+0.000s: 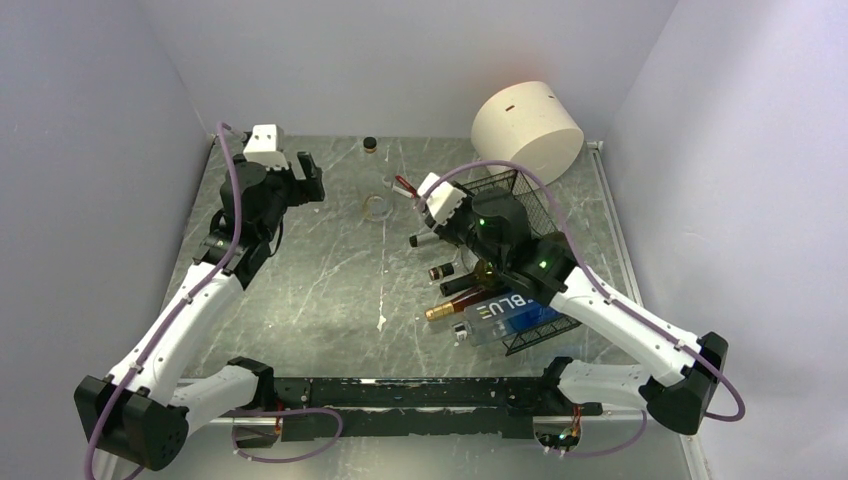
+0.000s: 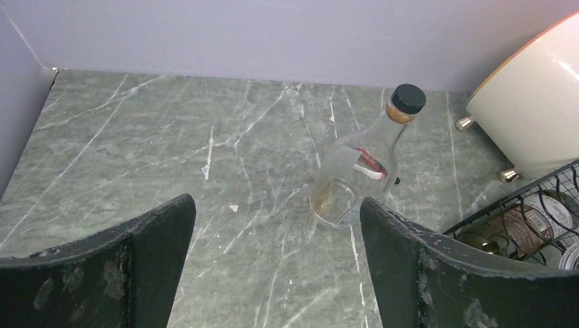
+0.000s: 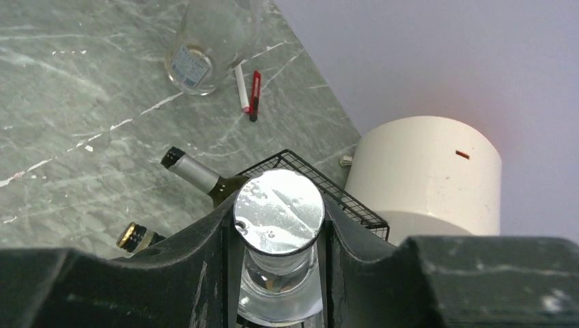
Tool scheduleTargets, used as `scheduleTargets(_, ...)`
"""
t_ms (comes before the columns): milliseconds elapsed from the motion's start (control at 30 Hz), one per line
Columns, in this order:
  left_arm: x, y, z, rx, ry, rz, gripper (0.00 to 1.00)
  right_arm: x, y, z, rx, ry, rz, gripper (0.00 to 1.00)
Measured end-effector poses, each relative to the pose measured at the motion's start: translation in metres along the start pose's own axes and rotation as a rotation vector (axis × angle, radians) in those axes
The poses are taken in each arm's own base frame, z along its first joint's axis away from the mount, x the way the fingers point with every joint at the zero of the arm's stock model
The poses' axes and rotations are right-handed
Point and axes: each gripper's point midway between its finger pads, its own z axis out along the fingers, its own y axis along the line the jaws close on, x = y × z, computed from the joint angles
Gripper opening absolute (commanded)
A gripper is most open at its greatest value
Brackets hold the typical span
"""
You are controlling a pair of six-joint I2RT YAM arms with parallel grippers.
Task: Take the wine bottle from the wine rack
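Observation:
The black wire wine rack (image 1: 530, 215) stands right of centre and holds several bottles with their necks pointing left. Its rim shows in the right wrist view (image 3: 341, 195). My right gripper (image 3: 278, 225) is shut on the neck of a clear bottle with a silver cap (image 3: 278, 212) at the rack's far end. In the top view this gripper (image 1: 450, 222) covers that bottle. My left gripper (image 1: 310, 180) hangs open and empty over the table's far left, and in its own view (image 2: 276, 205) it is near a standing clear bottle (image 2: 355, 174).
A cream cylinder (image 1: 527, 130) stands behind the rack. A clear, black-capped bottle (image 1: 375, 200) stands on the table, with a red and a white pen (image 3: 248, 89) beside it. In the rack, a foil-necked bottle (image 3: 194, 171), a gold-capped bottle (image 3: 133, 237) and a blue bottle (image 1: 500, 315).

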Motion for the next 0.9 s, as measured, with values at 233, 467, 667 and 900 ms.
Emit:
scheduleTargets(233, -0.002, 0.000, -0.001, -0.002, -0.007, 0.001, 0.94, -0.018, -0.006, -0.002, 0.001, -0.045, 0.058, 0.00)
scheduleTargets(467, -0.004, 0.001, -0.002, -0.001, -0.011, 0.001, 0.94, -0.048, -0.009, 0.000, -0.025, -0.127, 0.116, 0.00)
scheduleTargets(667, -0.006, 0.001, -0.004, 0.000, -0.017, 0.002, 0.94, -0.078, 0.007, 0.015, -0.125, -0.191, 0.216, 0.00)
scheduleTargets(900, -0.015, 0.012, -0.011, -0.061, -0.049, -0.008, 0.94, -0.112, 0.060, 0.039, -0.310, -0.277, 0.373, 0.00)
